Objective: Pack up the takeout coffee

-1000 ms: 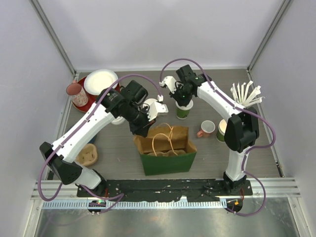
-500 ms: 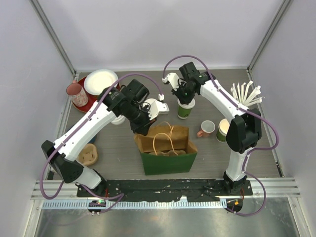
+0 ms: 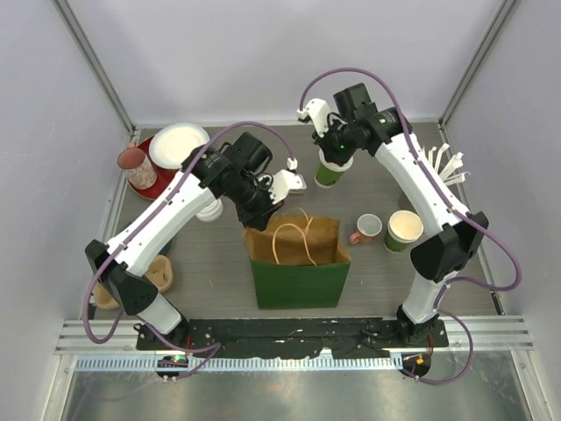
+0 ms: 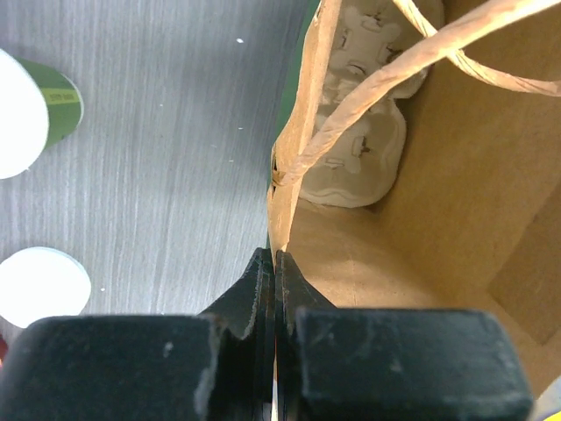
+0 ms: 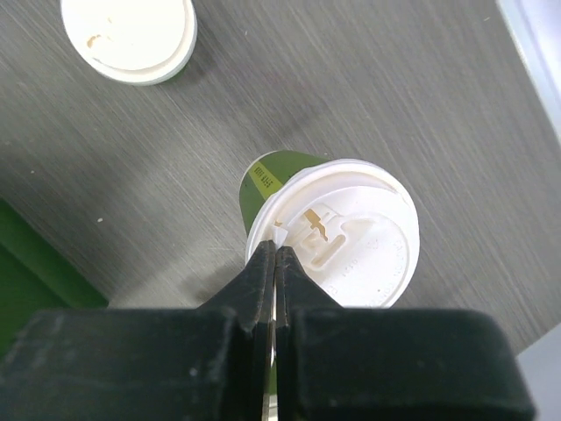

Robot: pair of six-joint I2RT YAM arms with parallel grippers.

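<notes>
"Where are the coffees?"

"One lidded cup [image 3: 329, 175] is toward the far edge, right of the middle. It has a green paper wall and a round white plastic lid [image 5: 351, 232] with a moulded sip tab. The right gripper [image 5: 274, 254] has its black jaws pressed almost together on the lid's rim. The cup's base is off the table [image 3: 377, 272]."

"And the other?"

"The second lidded cup [image 5: 131, 35] stands on the grey, wood-grained top, behind the bag."

"The bag?"

"The bag [image 3: 298, 285] stands upright by the near edge, about mid-table. It's green outside and brown kraft inside, with twisted paper-cord handles [image 4: 412, 58]. A moulded pulp carrier [image 4: 359, 140] lies in its bottom. The left gripper [image 4: 273, 263] is clamped tight on the far-left rim, with the paper pinched between its jaws."
</notes>
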